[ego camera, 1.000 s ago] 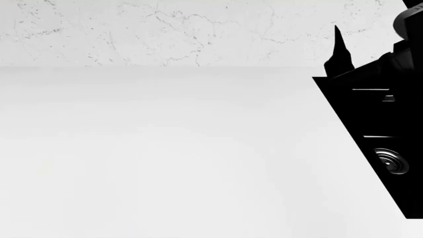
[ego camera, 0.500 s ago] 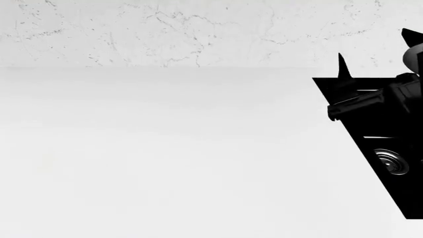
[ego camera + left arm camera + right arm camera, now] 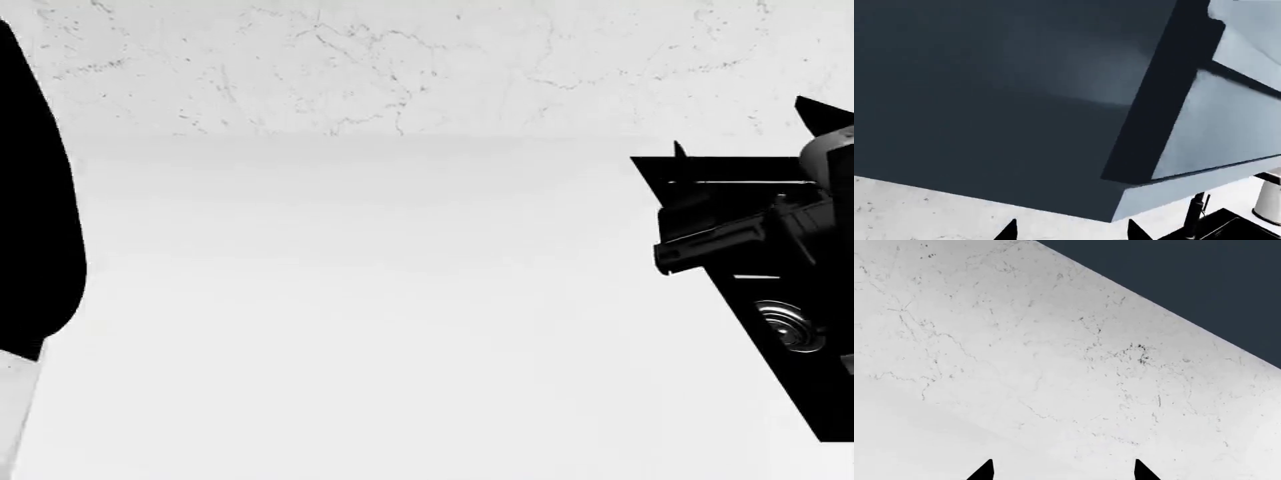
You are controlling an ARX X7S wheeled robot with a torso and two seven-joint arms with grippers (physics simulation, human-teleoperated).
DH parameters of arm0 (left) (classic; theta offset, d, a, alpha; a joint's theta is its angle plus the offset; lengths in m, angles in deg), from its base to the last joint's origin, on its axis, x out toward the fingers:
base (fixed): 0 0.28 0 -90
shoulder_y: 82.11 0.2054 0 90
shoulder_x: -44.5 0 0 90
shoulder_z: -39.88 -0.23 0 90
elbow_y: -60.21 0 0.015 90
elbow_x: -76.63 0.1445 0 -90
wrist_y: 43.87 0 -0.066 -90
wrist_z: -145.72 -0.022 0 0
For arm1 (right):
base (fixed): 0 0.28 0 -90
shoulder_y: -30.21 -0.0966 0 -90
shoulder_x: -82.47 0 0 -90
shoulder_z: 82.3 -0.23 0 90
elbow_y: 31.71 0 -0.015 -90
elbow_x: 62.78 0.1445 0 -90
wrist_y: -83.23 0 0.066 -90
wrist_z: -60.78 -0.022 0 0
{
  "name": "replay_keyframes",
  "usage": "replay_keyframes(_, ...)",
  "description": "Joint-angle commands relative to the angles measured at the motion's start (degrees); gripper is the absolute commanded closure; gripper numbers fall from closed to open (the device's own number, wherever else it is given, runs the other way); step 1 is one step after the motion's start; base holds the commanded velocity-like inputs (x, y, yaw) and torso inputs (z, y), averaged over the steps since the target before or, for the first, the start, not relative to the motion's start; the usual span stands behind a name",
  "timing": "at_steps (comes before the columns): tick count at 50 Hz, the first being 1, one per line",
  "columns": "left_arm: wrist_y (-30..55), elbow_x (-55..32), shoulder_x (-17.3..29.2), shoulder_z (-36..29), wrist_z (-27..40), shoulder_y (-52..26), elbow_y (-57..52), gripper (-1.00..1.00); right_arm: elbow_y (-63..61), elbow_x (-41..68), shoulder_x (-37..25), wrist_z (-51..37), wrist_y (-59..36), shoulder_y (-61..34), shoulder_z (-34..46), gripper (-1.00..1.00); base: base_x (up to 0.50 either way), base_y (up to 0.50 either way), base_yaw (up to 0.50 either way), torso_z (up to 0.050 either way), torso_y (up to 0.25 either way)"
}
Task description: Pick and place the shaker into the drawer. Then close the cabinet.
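While neither shaker nor drawer shows, white marble counter [image 3: 347, 330], veined wall [image 3: 400, 60], black sink [image 3: 781, 350], both claws [image 3: 1071, 231] [image 3: 1062, 471] spread apart.

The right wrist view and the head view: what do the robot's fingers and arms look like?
The right gripper shows two black, pointed fingers. In the head view, the right arm is black and blocky with a pale grey part; the left arm is a plain black shape.

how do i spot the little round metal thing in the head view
Follow the white counter to its right edge, where a black angular panel is set into it. The metal ring sits in the lower part of that panel, below the right arm. It is the only shiny, round thing on the black.
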Motion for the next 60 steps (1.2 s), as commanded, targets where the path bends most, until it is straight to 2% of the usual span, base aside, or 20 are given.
replay_keyframes(1,-22.1,-31.6,42.8,-10.5,52.1,37.5,-59.9,-1.0,2.3,-0.9,1.8,-1.7,2.9,0.5,4.7,-1.0,0.0,0.0,0.0,0.0,0.0)
replay_keyframes(2,-13.5,-40.2,50.1,-1.9,60.7,40.1,-68.5,-1.0,2.6,-1.0,2.1,-1.9,3.1,0.2,5.5,-1.0,0.0,0.0,0.0,0.0,0.0)
replay_keyframes(4,1.9,-57.4,41.5,15.3,77.9,43.9,-85.7,-1.0,3.1,-1.1,2.7,-2.2,3.3,-0.4,6.8,-1.0,0.0,0.0,0.0,0.0,0.0)
replay_keyframes(5,4.8,-66.0,39.0,22.9,86.5,46.0,-94.3,-1.0,3.2,-1.1,3.0,-2.4,3.3,-0.7,7.3,-1.0,0.0,0.0,0.0,0.0,0.0)
replay_keyframes(7,10.0,-83.2,37.6,30.0,100.6,52.0,-100.3,-1.0,3.4,-1.1,3.4,-2.5,3.5,-1.0,8.1,-1.0,0.0,0.0,0.0,0.0,0.0)
replay_keyframes(11,22.6,-115.7,26.7,43.0,100.6,65.3,-100.3,-1.0,3.5,-1.1,4.0,-2.9,3.5,-1.2,9.4,-1.0,0.0,0.0,0.0,0.0,0.0)
replay_keyframes(17,23.9,-115.6,23.8,45.0,100.6,70.5,-100.3,-1.0,1.9,-0.8,4.8,-3.2,1.4,-2.4,10.2,-1.0,0.0,0.0,0.0,0.0,0.0)
replay_keyframes(26,23.9,-113.4,24.7,46.3,100.6,71.0,-100.3,-1.0,-10.9,3.2,6.1,-0.8,-11.0,-6.9,10.0,-1.0,0.0,0.0,0.0,0.0,0.0)
replay_keyframes(27,23.9,-112.4,25.0,46.5,100.5,70.9,-100.3,-1.0,-11.8,11.3,4.2,-4.6,-10.8,-7.9,8.7,-1.0,0.0,0.0,0.0,0.0,0.0)
replay_keyframes(29,23.9,-110.2,25.3,46.8,100.0,70.7,-100.3,-1.0,-11.8,28.5,-6.5,-21.8,-6.9,-13.4,4.7,-1.0,0.0,0.0,0.0,0.0,0.0)
replay_keyframes(31,23.9,-106.1,25.9,47.0,96.8,70.3,-100.3,-1.0,-11.8,45.7,-13.9,-39.0,-1.1,-25.2,7.7,-1.0,0.0,0.0,0.0,0.0,0.0)
replay_keyframes(35,23.9,-100.9,26.5,47.6,92.2,69.4,-100.3,-1.0,-11.5,80.0,-16.5,-73.3,4.5,-47.9,12.2,-1.0,0.0,0.0,0.0,0.002,0.0)
replay_keyframes(38,23.9,-100.2,26.5,48.6,90.8,69.0,-100.3,-1.0,-10.3,105.8,-17.6,-80.1,10.4,-63.4,17.5,-1.0,0.0,0.0,0.0,0.0,0.0)
replay_keyframes(41,23.9,-99.6,26.4,49.4,89.7,68.9,-100.3,-1.0,-8.6,130.1,-17.5,-82.9,13.3,-73.4,20.5,-1.0,0.0,0.0,0.0,0.0,0.0)
replay_keyframes(44,23.9,-97.9,25.8,49.3,88.1,68.8,-100.3,-1.0,-6.8,134.1,-17.0,-84.7,15.1,-81.4,22.5,-1.0,0.0,0.0,0.0,0.0,0.0)
replay_keyframes(48,23.9,-95.2,24.8,48.3,85.7,68.3,-100.3,-1.0,-1.6,131.7,-15.7,-84.3,12.5,-87.5,22.8,-1.0,0.0,0.0,0.0,0.0,0.0)
replay_keyframes(51,23.9,-93.4,24.4,47.6,84.2,68.4,-100.3,-1.0,7.0,112.4,-12.0,-76.3,2.9,-84.8,18.7,-1.0,0.0,0.0,0.0,0.0,0.0)
replay_keyframes(53,23.9,-92.8,24.2,47.2,83.8,68.4,-100.3,-1.0,12.4,95.2,-8.0,-62.8,-1.1,-82.0,17.5,-1.0,0.0,0.0,0.0,0.0,0.0)
replay_keyframes(56,23.9,-92.7,24.0,46.7,84.1,68.5,-100.3,-1.0,25.2,69.5,-4.4,-44.4,8.9,-82.4,29.0,-1.0,0.0,0.0,0.0,0.0,0.0)
replay_keyframes(60,23.9,-93.7,23.9,46.0,85.8,68.9,-100.3,-1.0,50.9,36.1,4.2,-33.4,23.6,-87.2,39.7,-1.0,0.0,0.0,0.0,0.0,0.0)
